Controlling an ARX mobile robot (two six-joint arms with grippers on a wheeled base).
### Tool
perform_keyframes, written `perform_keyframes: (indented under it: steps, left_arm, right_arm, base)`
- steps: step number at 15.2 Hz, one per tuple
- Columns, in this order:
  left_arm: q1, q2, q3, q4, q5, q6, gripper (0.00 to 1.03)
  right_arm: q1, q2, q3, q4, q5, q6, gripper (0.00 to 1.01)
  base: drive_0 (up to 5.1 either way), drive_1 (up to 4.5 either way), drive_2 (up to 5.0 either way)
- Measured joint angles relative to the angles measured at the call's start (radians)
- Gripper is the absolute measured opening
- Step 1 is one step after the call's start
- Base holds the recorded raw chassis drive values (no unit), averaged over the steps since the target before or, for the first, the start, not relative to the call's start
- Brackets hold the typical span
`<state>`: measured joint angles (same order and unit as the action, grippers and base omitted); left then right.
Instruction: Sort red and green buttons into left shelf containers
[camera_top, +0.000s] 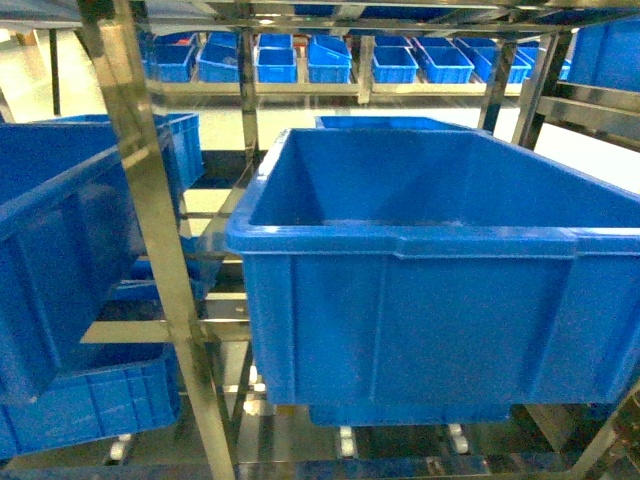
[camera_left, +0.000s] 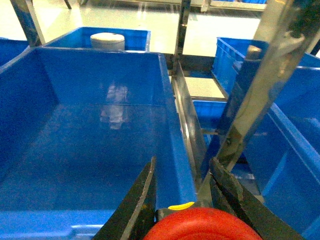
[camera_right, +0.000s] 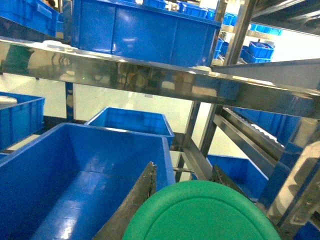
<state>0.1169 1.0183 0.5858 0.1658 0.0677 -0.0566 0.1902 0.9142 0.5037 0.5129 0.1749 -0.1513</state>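
Gripping the red button (camera_left: 202, 225) between its dark fingers, the left gripper (camera_left: 192, 200) hangs over the right rim of a large blue bin (camera_left: 85, 165) on the steel shelf rack (camera_top: 150, 200). The right gripper (camera_right: 185, 195) is closed around the green button (camera_right: 202, 212), poised above the near corner of another deep blue bin (camera_right: 75, 165).

- A warehouse or factory storeroom.
- Stainless-steel shelf racks (camera_top: 150, 200) carry large blue plastic bins (camera_top: 430, 270).
- Rows of small blue bins (camera_top: 330, 62) line the far shelves.
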Motion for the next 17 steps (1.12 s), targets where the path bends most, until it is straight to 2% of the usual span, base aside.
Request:
perform_keyframes:
  steps: [3,11,14,17]
  left_arm:
    - [0.000,0.001,0.000,0.000,0.000,0.000,0.30]
    - [-0.001,0.001,0.000,-0.001,0.000,0.000,0.30]
    - [-0.001,0.001,0.000,0.000,-0.001,0.000,0.30]
    - [-0.001,0.001,0.000,0.000,0.000,0.000,0.30]
  right_arm:
    - [0.000,0.002,0.000,-0.004,0.000,0.000,0.26]
    - [0.000,0.001,0.001,-0.014,-0.004,0.004,0.26]
    - [-0.001,0.122,0.007,-0.016,0.009,0.087,0.26]
    - [-0.007,0.278,0.059,0.043,0.021,0.125,0.26]
  base:
    - [-4.6,2.68,2.0]
    - [0.0,0.00,0.0]
    - [0.0,0.00,0.0]
    - [0.0,0.00,0.0]
